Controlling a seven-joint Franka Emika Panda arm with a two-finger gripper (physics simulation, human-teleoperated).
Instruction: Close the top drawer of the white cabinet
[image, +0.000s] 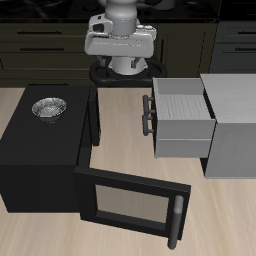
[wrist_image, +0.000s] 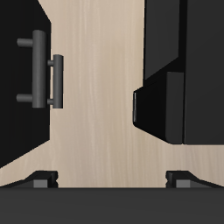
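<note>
The white cabinet (image: 228, 122) stands on the table. Its top drawer (image: 183, 120) is pulled far out toward the table's middle, and its inside shows from above. The drawer's dark bar handle (image: 148, 114) sits on the flat front panel. It also shows in the wrist view (wrist_image: 38, 68), on two posts against a side that looks dark. My gripper (image: 120, 45) hangs high at the table's back, well apart from the drawer. In the wrist view my gripper (wrist_image: 112, 180) is open and empty, with both fingertips (wrist_image: 39, 179) spread wide.
A black cabinet (image: 40, 150) bears a metal bowl (image: 48, 107), and its edge shows in the wrist view (wrist_image: 179, 79). Its glass-paned door (image: 128, 200) is swung open near the table's front edge. Bare wood lies between the two cabinets (image: 122, 125).
</note>
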